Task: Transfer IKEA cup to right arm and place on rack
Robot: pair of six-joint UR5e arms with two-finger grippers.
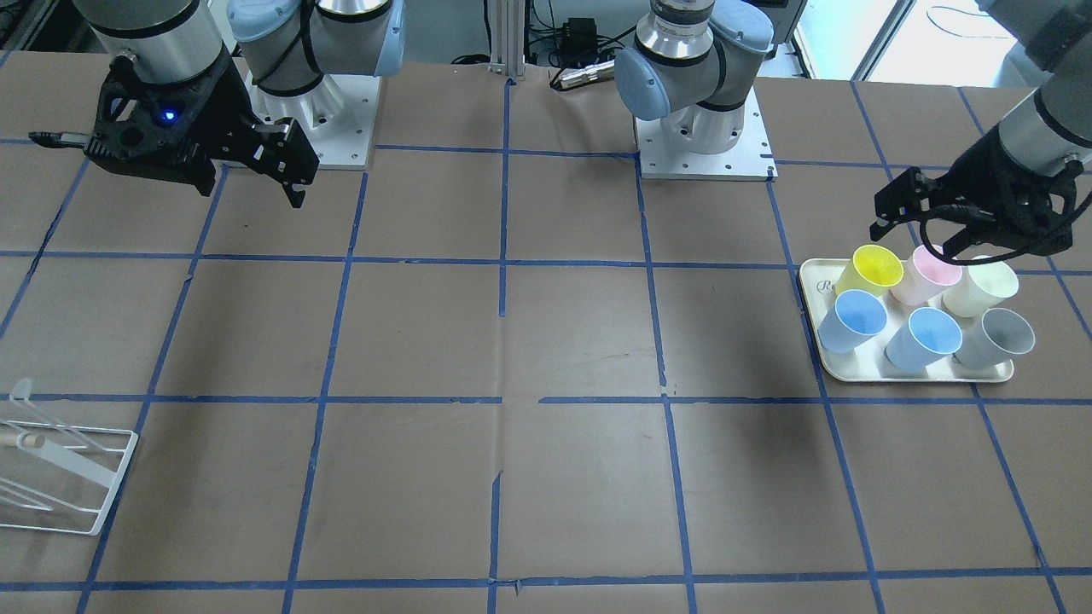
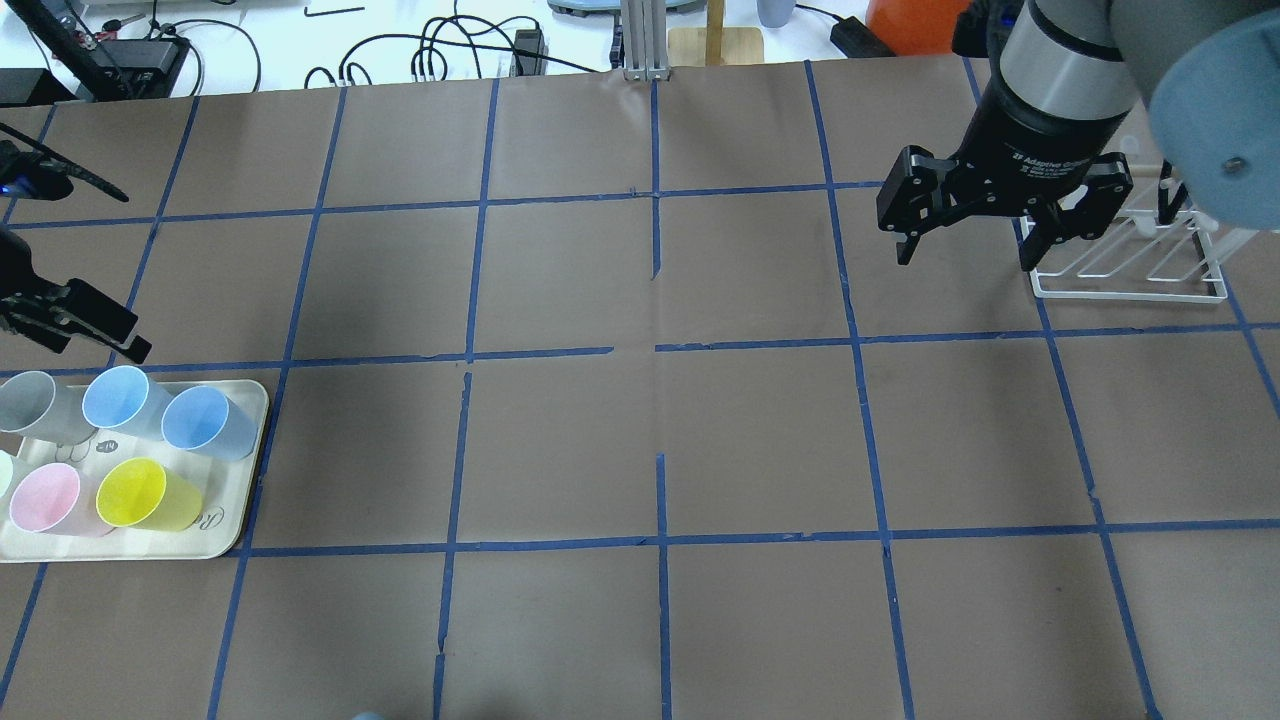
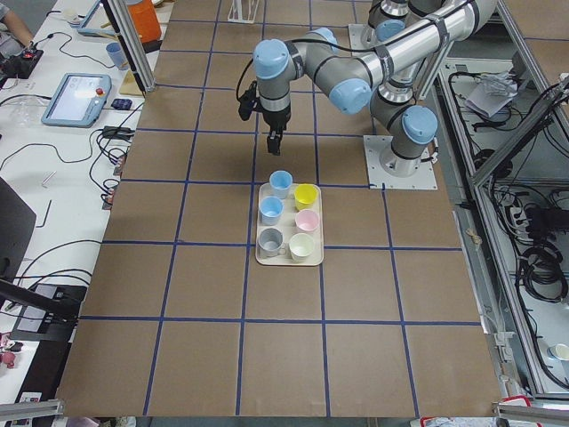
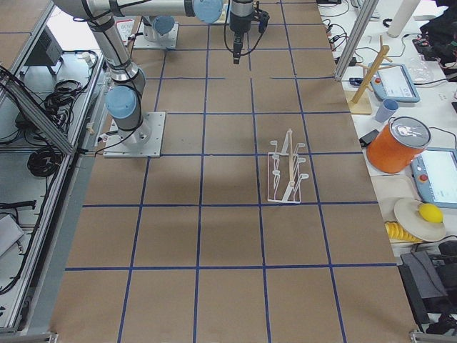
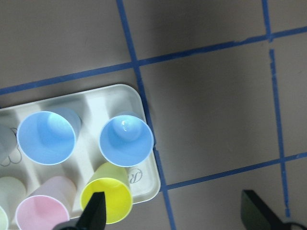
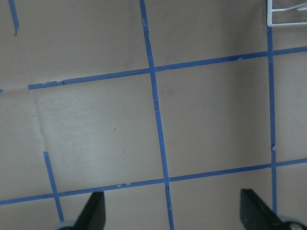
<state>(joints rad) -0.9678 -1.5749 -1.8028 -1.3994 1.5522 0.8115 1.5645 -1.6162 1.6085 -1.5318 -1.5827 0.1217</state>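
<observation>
The IKEA cup (image 1: 853, 321), a pale light-blue tumbler, stands upright at the tray's corner beside the yellow cup; it also shows in the overhead view (image 2: 207, 421) and the left wrist view (image 5: 125, 142). My left gripper (image 1: 920, 232) is open and empty and hovers over the tray's robot-side edge; in its wrist view (image 5: 175, 216) the cup lies ahead of the fingers. My right gripper (image 2: 965, 258) is open and empty, in the air just left of the white wire rack (image 2: 1130, 285). The rack also shows in the front view (image 1: 85, 490).
The cream tray (image 2: 232, 520) holds a brighter sky-blue cup (image 2: 123, 399), a grey cup (image 2: 30, 402), a pink cup (image 2: 45, 497), a yellow cup (image 2: 140, 493) and a cream cup (image 1: 981, 287). Brown paper with blue tape lines covers the table between tray and rack.
</observation>
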